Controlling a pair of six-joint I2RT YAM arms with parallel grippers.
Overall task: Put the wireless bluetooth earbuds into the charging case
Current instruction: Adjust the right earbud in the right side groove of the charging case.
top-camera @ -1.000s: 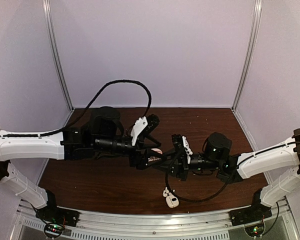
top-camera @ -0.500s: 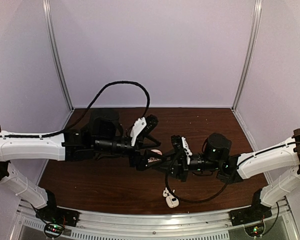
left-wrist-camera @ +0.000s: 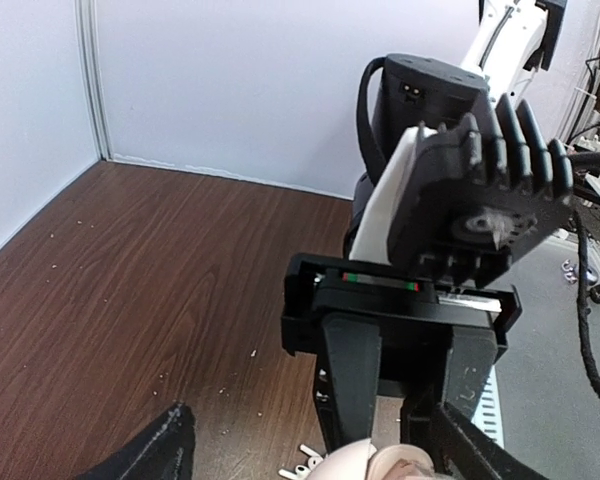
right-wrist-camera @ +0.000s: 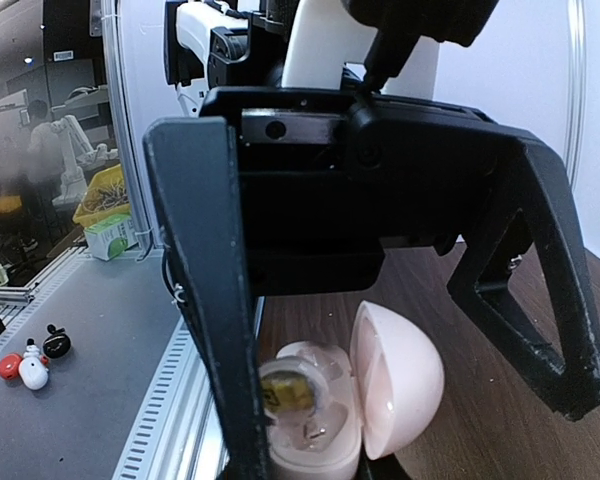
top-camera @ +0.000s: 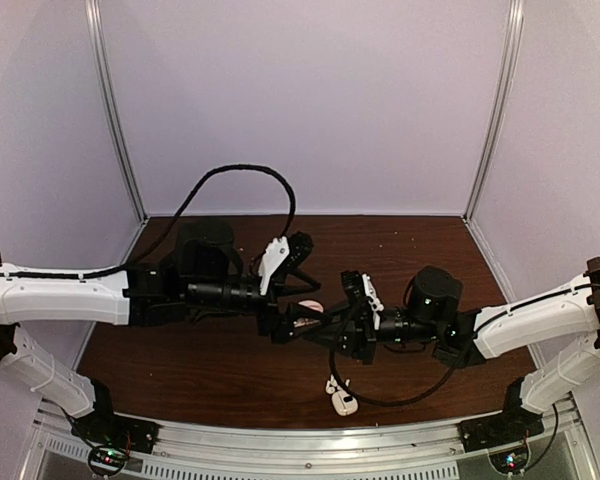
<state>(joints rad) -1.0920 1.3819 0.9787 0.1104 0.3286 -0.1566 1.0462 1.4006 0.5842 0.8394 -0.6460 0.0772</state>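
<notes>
Both arms have hardly moved in the top view over the last second, and the pink lid held between them has hardly moved either. The two white pieces near the table's front edge have stayed in place.

1. Table (top-camera: 230,370): dark brown wood grain, enclosed by pale walls.
2. Left arm (top-camera: 60,295) and right arm (top-camera: 530,320): each reaches inward, and they meet wrist to wrist over the middle of the table.
3. Left pincer (top-camera: 305,322): open. In the right wrist view its fingers (right-wrist-camera: 215,300) stand wide apart on either side of the case. One finger is just beside the case body; the other is well clear of the lid.
4. Right pincer (left-wrist-camera: 395,445): closed on the case. In the left wrist view its two fingers run down close together onto the pale shell.
5. Charging case (right-wrist-camera: 315,430): pale pinkish white, held above the table between the two pincers. The lid (right-wrist-camera: 395,380) is swung open on its hinge and stands upright. A small yellowish part (right-wrist-camera: 280,392) sits in one recess; what it is cannot be told.
6. Earbuds (top-camera: 344,404): two small white pieces lying side by side on the table near its front edge, well apart from the case. Their detail is too small to resolve.
</notes>
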